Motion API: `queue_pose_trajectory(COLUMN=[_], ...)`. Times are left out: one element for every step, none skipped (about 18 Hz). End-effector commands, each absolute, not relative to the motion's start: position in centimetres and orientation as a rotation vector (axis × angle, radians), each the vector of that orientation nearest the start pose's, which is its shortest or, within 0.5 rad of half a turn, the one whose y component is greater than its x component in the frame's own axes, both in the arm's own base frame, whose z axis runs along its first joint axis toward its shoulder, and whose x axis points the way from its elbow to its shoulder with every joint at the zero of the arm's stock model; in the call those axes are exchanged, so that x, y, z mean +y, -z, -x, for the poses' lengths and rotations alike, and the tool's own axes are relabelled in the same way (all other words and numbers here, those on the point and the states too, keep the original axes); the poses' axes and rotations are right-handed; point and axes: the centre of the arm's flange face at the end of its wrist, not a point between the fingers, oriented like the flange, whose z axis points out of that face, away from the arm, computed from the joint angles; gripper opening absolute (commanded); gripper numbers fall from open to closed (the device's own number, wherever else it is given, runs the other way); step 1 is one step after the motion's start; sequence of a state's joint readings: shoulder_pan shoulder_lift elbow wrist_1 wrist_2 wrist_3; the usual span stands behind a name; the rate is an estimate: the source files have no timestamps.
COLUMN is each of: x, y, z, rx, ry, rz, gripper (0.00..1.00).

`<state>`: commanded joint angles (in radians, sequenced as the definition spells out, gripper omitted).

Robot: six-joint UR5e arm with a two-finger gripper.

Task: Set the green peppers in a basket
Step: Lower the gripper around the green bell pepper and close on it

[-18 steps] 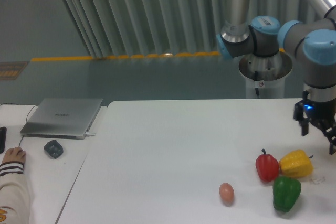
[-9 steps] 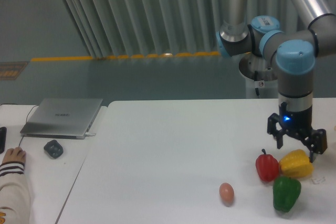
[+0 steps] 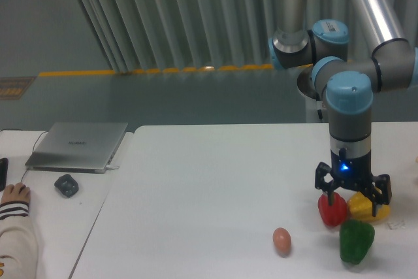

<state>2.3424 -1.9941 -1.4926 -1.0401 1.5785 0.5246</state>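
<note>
Hovering end effector (image 3: 353, 200), splayed, above green pepper (image 3: 356, 241)

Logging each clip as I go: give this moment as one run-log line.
pincer: open, above green pepper | green pepper: on table, ungrasped | basket: not visible
</note>
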Motion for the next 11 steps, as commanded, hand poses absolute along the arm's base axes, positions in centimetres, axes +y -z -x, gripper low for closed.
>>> queue_pose_trajectory(x=[56.7, 56.9, 57.0, 57.1, 57.2, 57.3, 57.3, 57.4, 57.3, 57.3, 57.3], y=[-33.7, -33.5, -33.5, -33.3, -32.9, -32.6, -32.2, -32.1, -32.1, -32.1, -32.1], z=[36.7, 36.8, 37.0, 37.1, 37.2, 37.3, 37.4, 37.4, 37.5, 37.4, 37.5], rx=[-0.370, -0.370, -0.371, -0.373, -0.377, -0.379, -0.387, -0.389, -0.392, -0.389, -0.392], ry=[-0.179, -0.179, -0.187, -0.189, -0.186, -0.186, -0.182, -0.179, -0.181, -0.181, -0.181], rz=[2.971, 2.971, 2.963, 2.960, 2.965, 2.967, 2.972, 2.972, 2.973, 2.973, 2.973], gripper=[1.00, 1.00, 1.00, 1.00, 1.00, 1.00, 1.00, 1.00, 1.00, 1.00, 1.00])
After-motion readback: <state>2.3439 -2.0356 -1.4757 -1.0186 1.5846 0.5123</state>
